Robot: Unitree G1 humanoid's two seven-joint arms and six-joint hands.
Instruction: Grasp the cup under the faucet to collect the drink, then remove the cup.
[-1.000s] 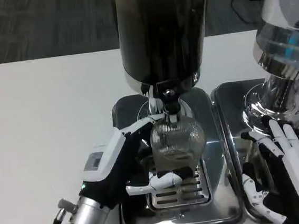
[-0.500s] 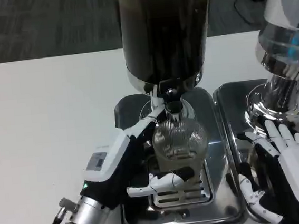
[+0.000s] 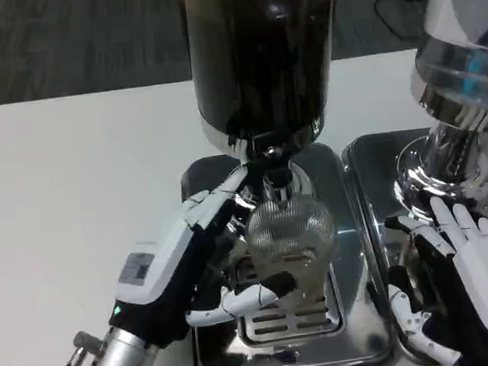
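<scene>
Releasing the ribbed cup (image 3: pixel 289 235) under the faucet (image 3: pixel 276 180), left hand (image 3: pixel 201 256) fingers opening; right hand (image 3: pixel 467 257) fingers apart. Next: withdraw left hand.

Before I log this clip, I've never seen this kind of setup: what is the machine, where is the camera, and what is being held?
The camera sits on a humanoid robot's head or chest, looking down at a white table. The silver forearms with white and black fingers are the robot's own. On the table stands a dark drink dispenser with a faucet above a shiny metal drip tray. The left hand is letting go of a clear ribbed cup under that faucet. A second dispenser stands to the right on its own tray, where the right hand rests with fingers spread, holding nothing. I cannot tell whether drink is flowing.
</scene>
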